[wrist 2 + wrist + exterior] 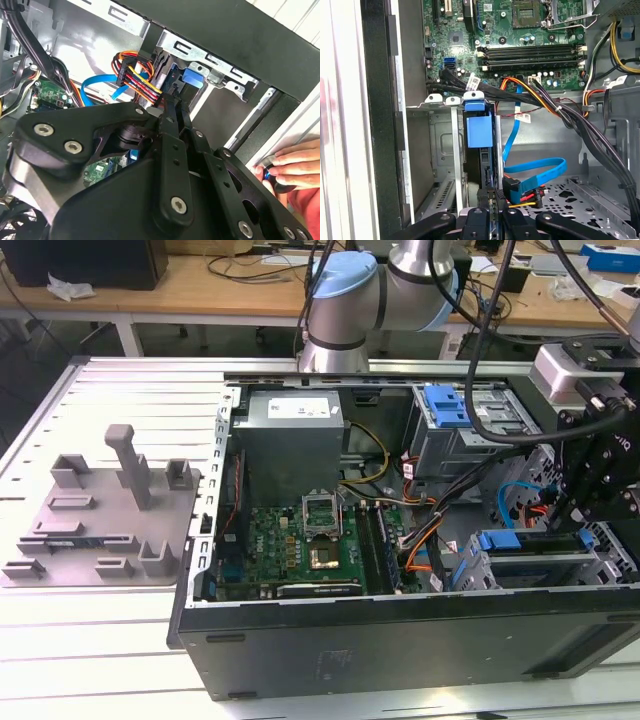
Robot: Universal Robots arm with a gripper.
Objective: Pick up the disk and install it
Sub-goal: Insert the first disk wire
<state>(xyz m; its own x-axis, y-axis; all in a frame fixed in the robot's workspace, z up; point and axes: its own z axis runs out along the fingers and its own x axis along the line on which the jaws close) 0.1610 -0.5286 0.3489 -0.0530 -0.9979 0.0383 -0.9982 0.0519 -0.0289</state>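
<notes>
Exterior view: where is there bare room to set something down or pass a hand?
Free: the slatted table between the grey fixture and the near edge, plus a strip beyond the fixture. Crowded: inside the case, cables and the end effector pack the end by the drive cage.

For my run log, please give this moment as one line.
stage: installing | disk: on edge in drive bay | hand: at disk's exposed edge | case: open

matt black tool (175,110), bare metal bay (440,150)
</notes>
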